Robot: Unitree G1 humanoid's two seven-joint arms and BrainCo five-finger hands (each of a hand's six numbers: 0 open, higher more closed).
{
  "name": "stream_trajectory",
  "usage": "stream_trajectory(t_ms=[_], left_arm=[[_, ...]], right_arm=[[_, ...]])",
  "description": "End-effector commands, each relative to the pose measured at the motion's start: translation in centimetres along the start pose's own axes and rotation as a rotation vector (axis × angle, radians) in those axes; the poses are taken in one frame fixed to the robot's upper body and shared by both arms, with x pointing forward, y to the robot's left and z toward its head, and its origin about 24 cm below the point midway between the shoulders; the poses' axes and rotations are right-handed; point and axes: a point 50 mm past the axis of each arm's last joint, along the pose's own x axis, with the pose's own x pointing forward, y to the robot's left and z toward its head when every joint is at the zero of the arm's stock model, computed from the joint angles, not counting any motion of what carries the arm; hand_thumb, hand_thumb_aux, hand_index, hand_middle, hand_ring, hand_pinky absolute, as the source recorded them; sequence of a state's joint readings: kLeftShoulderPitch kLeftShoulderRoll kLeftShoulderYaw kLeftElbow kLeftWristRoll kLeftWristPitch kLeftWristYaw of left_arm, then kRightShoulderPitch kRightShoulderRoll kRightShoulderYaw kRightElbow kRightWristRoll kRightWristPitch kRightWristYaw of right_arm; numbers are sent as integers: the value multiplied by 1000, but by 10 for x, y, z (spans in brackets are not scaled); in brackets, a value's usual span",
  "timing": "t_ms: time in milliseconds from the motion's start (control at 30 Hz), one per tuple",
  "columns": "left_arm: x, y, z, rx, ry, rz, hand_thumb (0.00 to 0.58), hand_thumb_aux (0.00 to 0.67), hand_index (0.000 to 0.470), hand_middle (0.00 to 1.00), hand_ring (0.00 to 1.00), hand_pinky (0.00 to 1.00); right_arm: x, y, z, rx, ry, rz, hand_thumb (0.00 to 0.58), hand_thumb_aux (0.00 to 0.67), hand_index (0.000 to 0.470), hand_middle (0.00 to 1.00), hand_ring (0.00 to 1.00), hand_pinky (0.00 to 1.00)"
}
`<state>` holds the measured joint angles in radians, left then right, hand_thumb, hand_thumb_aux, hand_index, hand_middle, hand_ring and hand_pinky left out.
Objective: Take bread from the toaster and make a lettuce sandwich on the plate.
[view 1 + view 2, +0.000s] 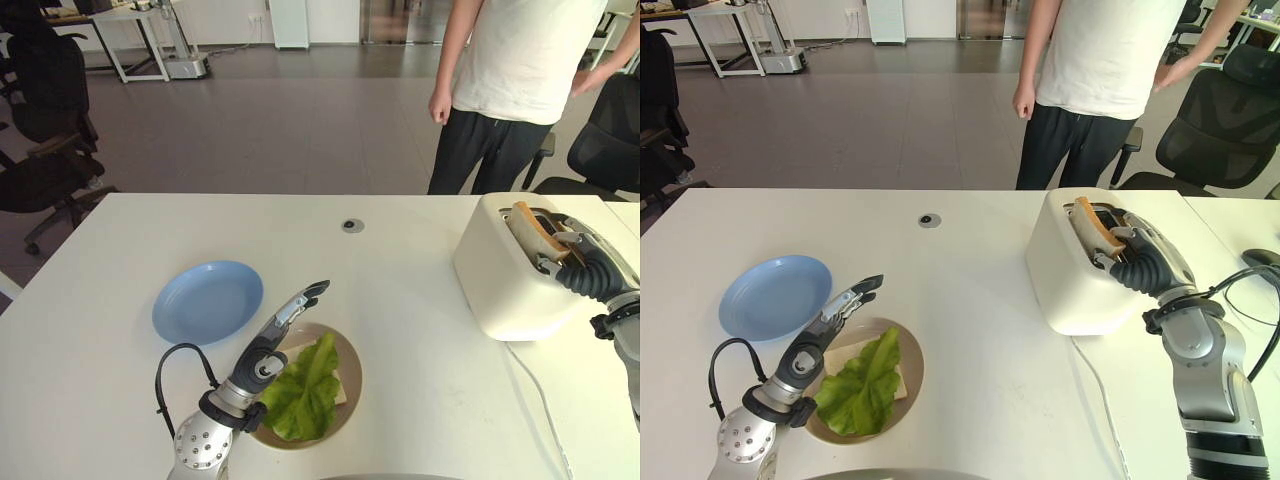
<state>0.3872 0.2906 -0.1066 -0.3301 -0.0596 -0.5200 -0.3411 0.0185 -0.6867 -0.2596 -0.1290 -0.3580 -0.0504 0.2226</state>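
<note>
One toasted slice (528, 230), tan with darker crust, spotted upright in white toaster (495, 290) on tabletop (400, 300), clasped by right hand (585, 265) fingers. Noted paler slice (341, 394) on brown plate (352, 372) beneath ruffled green lettuce (305, 390); found left hand (272, 340) above it, fingers outstretched, grasping nothing.

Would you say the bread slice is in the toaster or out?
In: the bread slice stands in the toaster slot, right hand gripping it.
</note>
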Motion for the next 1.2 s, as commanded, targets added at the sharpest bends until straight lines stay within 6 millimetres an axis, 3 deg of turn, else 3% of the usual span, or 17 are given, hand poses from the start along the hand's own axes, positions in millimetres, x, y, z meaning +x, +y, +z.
stream_trajectory(t_ms=[33,133,233,400,533,633,733,833,933,1033,1200], left_arm=[[-1,-1,-3,13,13,-6,0,0,0,0,0,0],[-1,-1,-3,21,12,-3,0,0,0,0,0,0],[-1,2,-2,37,6,9,0,0,0,0,0,0],[-6,16,4,90,-10,48,0,0,0,0,0,0],[-22,39,25,223,-25,74,0,0,0,0,0,0],[-42,55,46,330,-16,45,0,0,0,0,0,0],[-54,58,64,434,1,5,0,0,0,0,0,0],[-61,45,64,520,47,-119,0,0,0,0,0,0],[-67,39,57,576,89,-196,0,0,0,0,0,0],[-67,33,57,632,92,-249,0,0,0,0,0,0],[-69,20,47,695,137,-371,0,0,0,0,0,0]], right_arm=[[7,-13,-3,273,12,-83,580,670,470,0,0,0],[9,-41,-15,516,28,-208,580,670,470,0,0,0],[9,-62,-13,734,-22,-235,580,670,470,0,0,0],[12,-55,21,942,-163,-10,580,670,470,0,0,0],[19,-14,87,1035,-354,414,580,670,470,0,0,0],[15,40,136,962,-427,745,580,670,470,0,0,0],[8,93,168,859,-447,971,580,670,470,0,0,0],[-5,135,182,768,-439,1120,580,670,470,0,0,0],[-12,161,185,691,-435,1189,580,670,470,0,0,0],[-9,174,185,581,-467,1167,580,670,470,0,0,0],[0,181,187,556,-486,1126,580,670,470,0,0,0]])
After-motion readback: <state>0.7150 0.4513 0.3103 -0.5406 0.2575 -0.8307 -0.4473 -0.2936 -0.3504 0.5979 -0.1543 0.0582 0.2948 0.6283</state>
